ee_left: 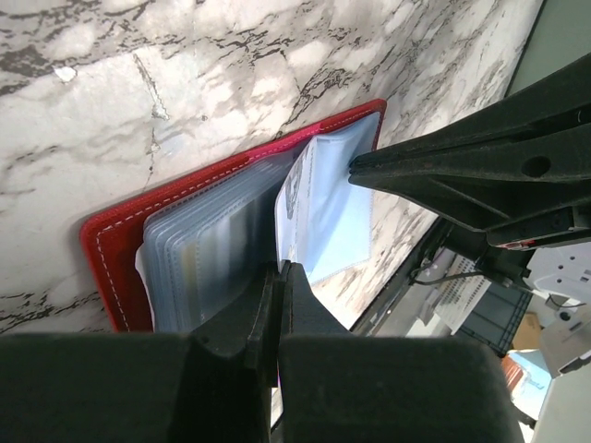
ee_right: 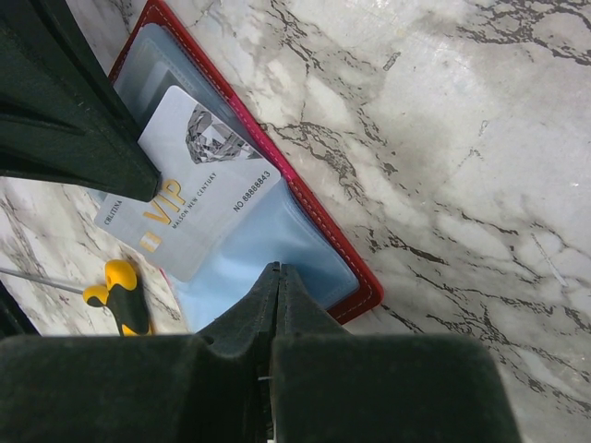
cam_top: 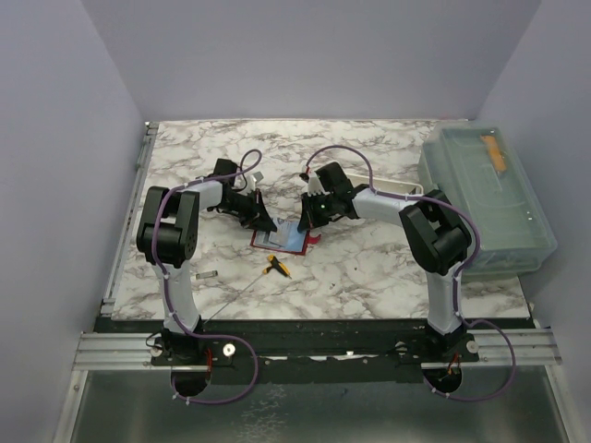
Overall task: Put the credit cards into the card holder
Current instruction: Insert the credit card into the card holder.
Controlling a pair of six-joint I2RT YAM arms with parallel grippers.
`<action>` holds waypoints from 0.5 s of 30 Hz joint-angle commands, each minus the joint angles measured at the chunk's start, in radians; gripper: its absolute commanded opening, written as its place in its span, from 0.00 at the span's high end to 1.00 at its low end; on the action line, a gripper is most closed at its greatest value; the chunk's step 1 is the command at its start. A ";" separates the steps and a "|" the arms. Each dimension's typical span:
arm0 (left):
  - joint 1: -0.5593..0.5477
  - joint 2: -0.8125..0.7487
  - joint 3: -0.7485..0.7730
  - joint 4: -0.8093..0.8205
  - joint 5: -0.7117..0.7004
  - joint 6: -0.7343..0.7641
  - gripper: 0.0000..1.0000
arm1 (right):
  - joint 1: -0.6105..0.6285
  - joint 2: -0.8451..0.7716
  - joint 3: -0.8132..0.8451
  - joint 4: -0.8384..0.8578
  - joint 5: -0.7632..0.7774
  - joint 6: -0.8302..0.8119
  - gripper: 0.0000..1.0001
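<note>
Nearest, right gripper [ee_right: 277,272] pressed shut over card holder [ee_right: 297,245]. Print on credit card [ee_right: 189,185] legible from right wrist alone. Likewise shut: left gripper [ee_left: 282,275].

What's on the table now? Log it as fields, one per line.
wallet: open on the table, inside up
card: pale, marked VIP, held by the left gripper over the open wallet; cannot tell whether it is in a slot
left gripper: shut, tip at the card's edge
right gripper: shut, tip at the wallet, beside the card
tool: yellow-handled, on the table beside the wallet, untouched
bin: clear, lidded, at the table's right edge
</note>
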 commanded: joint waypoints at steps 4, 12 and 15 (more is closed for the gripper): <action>-0.033 0.008 0.011 -0.061 -0.138 0.111 1.00 | -0.008 0.087 -0.026 -0.046 0.079 -0.055 1.00; -0.046 0.030 0.037 -0.087 -0.137 0.134 1.00 | -0.008 0.093 -0.024 -0.049 0.070 -0.058 1.00; -0.048 0.039 0.037 -0.081 -0.099 0.123 1.00 | -0.008 0.093 -0.024 -0.049 0.068 -0.058 1.00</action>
